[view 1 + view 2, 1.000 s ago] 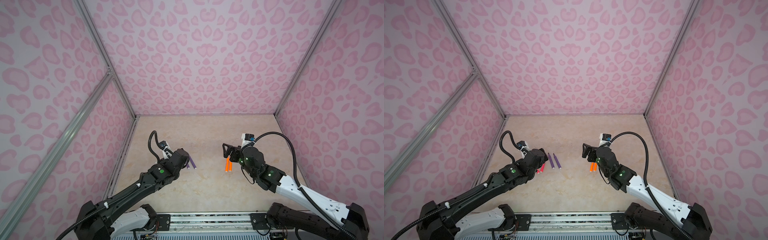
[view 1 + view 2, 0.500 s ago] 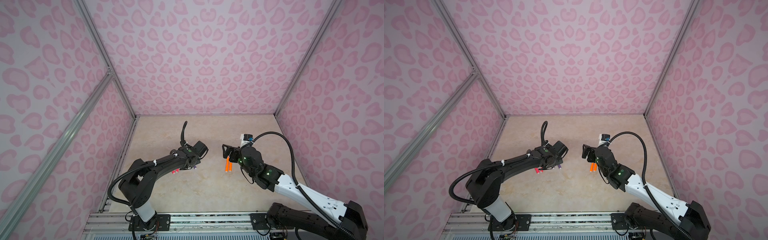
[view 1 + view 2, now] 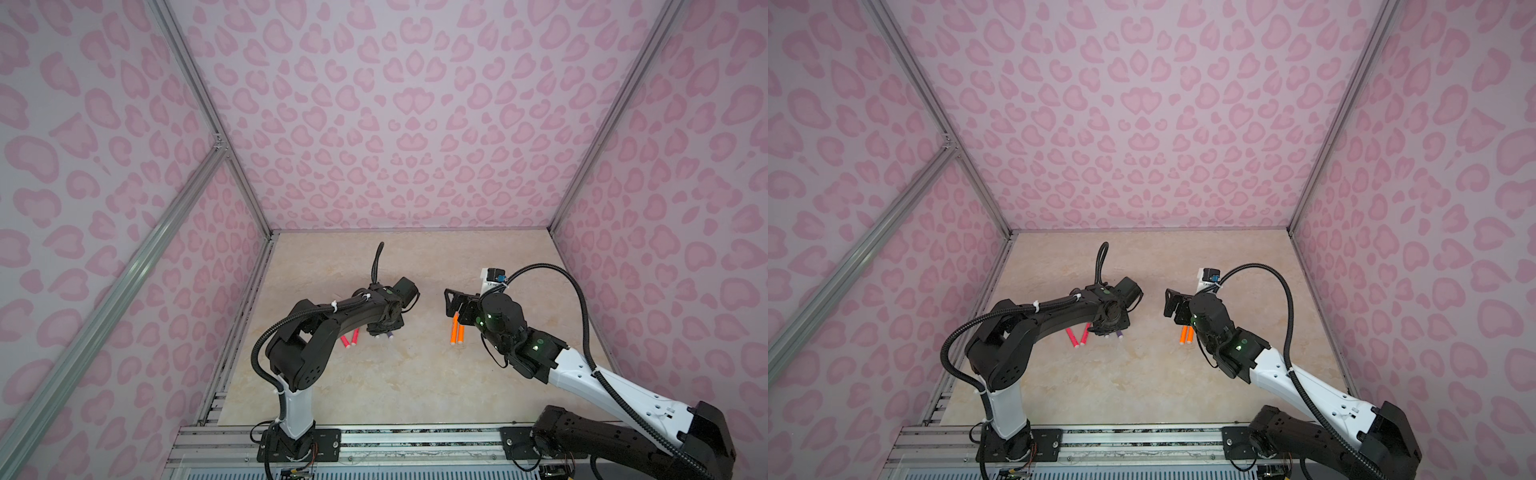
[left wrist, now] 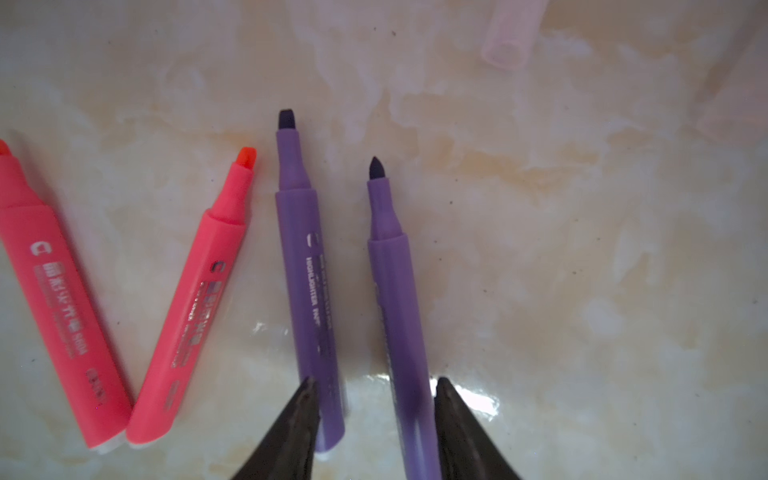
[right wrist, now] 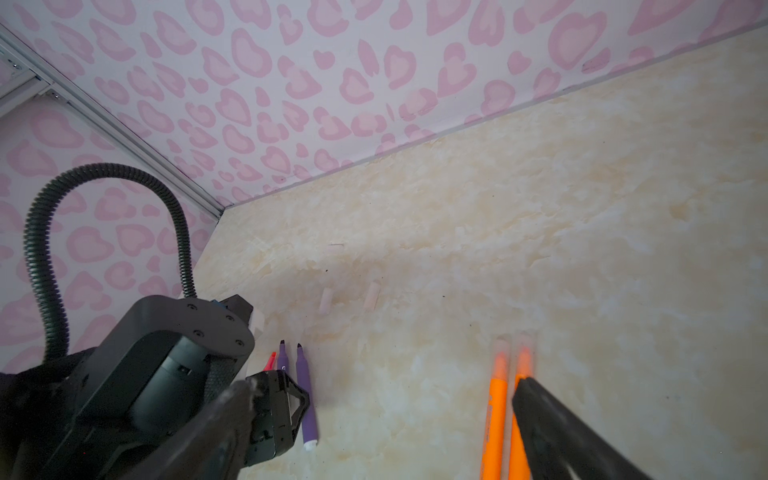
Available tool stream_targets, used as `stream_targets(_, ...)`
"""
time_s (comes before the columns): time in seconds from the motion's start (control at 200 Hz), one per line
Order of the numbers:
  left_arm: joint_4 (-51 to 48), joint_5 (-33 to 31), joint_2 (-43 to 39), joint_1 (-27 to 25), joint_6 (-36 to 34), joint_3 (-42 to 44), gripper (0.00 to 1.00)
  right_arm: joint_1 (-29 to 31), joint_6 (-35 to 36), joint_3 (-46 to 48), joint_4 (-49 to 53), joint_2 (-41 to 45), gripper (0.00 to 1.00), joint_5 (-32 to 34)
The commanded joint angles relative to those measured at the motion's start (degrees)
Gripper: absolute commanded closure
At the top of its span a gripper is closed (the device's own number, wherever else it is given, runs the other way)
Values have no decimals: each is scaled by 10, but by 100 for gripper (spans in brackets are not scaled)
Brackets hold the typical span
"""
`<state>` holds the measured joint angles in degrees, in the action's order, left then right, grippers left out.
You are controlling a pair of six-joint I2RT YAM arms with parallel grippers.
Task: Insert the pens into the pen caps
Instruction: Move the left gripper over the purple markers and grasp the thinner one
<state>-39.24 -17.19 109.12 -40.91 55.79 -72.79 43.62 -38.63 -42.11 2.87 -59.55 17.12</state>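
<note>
Two purple pens [image 4: 309,270] [image 4: 395,291] lie uncapped side by side on the beige floor. My left gripper [image 4: 376,384] is down over their rear ends, jaws apart. The left finger overlaps one pen and the right finger touches the other. Two pink-red pens [image 4: 195,311] [image 3: 349,338] lie beside them. In both top views the wrist hides the left gripper. My right gripper [image 5: 384,390] is open above two orange pens [image 5: 496,407] [image 3: 1185,336], whose tips seem to sit in clear pen caps. Loose pen caps [image 5: 326,300] [image 5: 372,296] [image 4: 509,37] lie beyond the purple tips.
Pink patterned walls [image 3: 407,124] close in the floor on three sides. An aluminium rail [image 3: 374,440] with both arm bases runs along the front. The left arm's cable loop [image 5: 104,174] rises above its wrist.
The left arm swung in from a raised, stretched reach and came down over the purple pens, and its jaws have narrowed. The right arm and the orange pens have not moved.
</note>
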Motion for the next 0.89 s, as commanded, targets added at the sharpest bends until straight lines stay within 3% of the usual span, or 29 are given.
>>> stream_targets(0.0,-13,6,16,3,-9,-15,55,1,-3,1,-1,5,2,9)
stream_targets(0.89,-22,11,53,15,-15,-31,72,1,-3,6,-10,8,1,6)
